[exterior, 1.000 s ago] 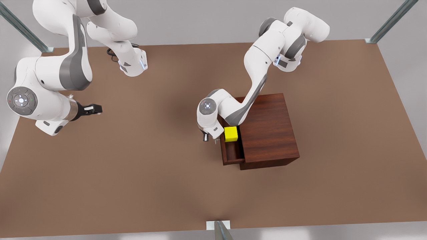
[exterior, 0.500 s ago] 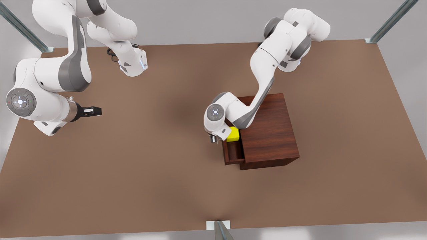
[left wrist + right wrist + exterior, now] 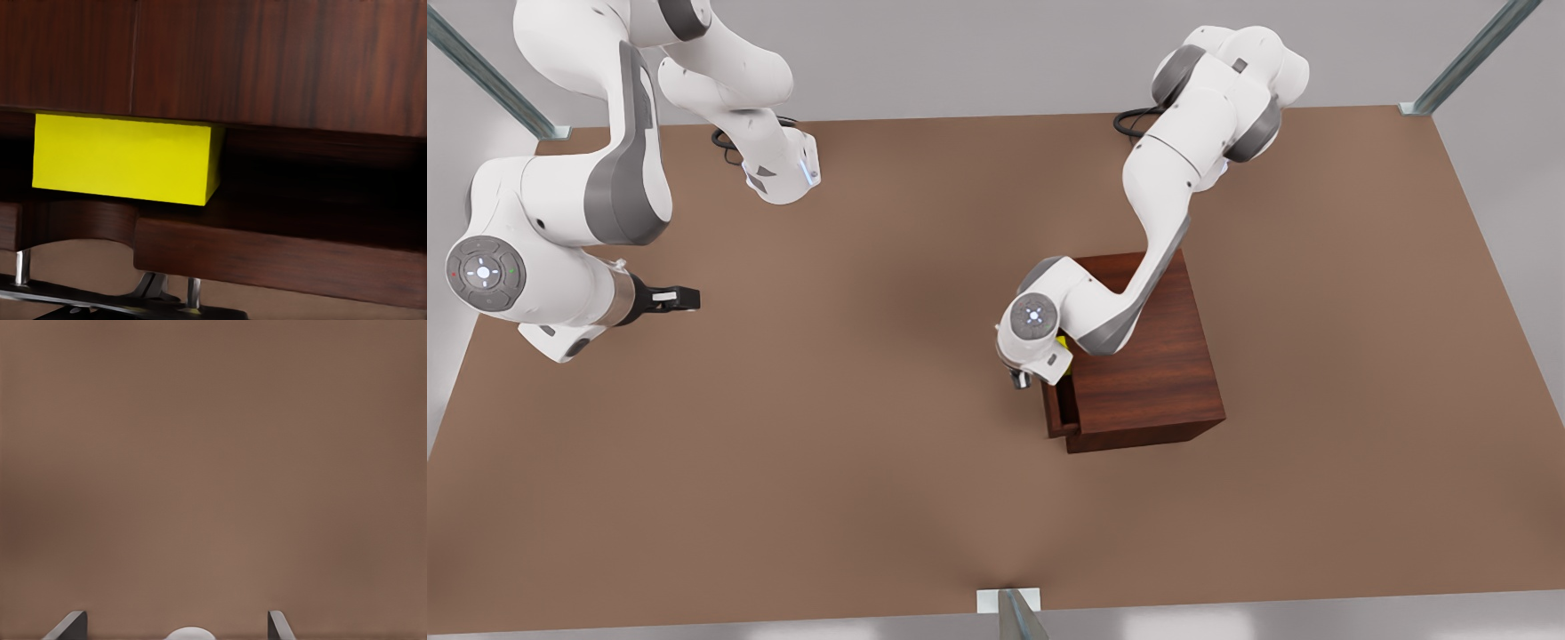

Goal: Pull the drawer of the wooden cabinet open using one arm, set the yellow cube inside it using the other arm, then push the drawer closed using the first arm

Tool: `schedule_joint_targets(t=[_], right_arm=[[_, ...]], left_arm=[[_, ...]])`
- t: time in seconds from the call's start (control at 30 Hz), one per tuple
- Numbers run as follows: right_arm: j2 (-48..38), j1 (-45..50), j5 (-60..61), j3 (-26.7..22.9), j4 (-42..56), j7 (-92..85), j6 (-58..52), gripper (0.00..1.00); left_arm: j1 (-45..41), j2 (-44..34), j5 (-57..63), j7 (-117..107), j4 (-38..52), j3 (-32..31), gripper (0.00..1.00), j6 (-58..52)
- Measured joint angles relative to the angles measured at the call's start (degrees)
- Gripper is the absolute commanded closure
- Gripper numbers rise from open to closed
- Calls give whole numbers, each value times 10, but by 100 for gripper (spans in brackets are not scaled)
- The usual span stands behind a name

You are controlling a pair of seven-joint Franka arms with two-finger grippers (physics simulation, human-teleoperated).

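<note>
Drawer (image 3: 1057, 416) nearly home now, only a narrow strip of it standing proud of the wooden cabinet (image 3: 1149, 373) on the front view's left. I've got the left gripper (image 3: 1021, 378) pressed up at that front panel; my left wrist view looks over the silver handle (image 3: 100, 297) into the gap, but I cannot tell how its jaws stand. Yellow cube (image 3: 123, 158) sits inside the drawer, tucked half under the cabinet's top edge, and from the front view I catch just a sliver of yellow beside the wrist. What matters for the finish: the cabinet lies straight ahead of the left gripper, so I reckon the push carries on along the drawer's slide axis. Right gripper (image 3: 676, 298) waits well apart over the bare table (image 3: 827, 444), jaws parted and empty. No writing or labels that I can read.
</note>
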Motion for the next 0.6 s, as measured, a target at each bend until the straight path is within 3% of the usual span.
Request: schedule_joint_targets(t=[0.6], right_arm=[[0,0,0,0,0,9,3,0]], left_arm=[[59,-12,48,-3,-32,-63,79,-18]])
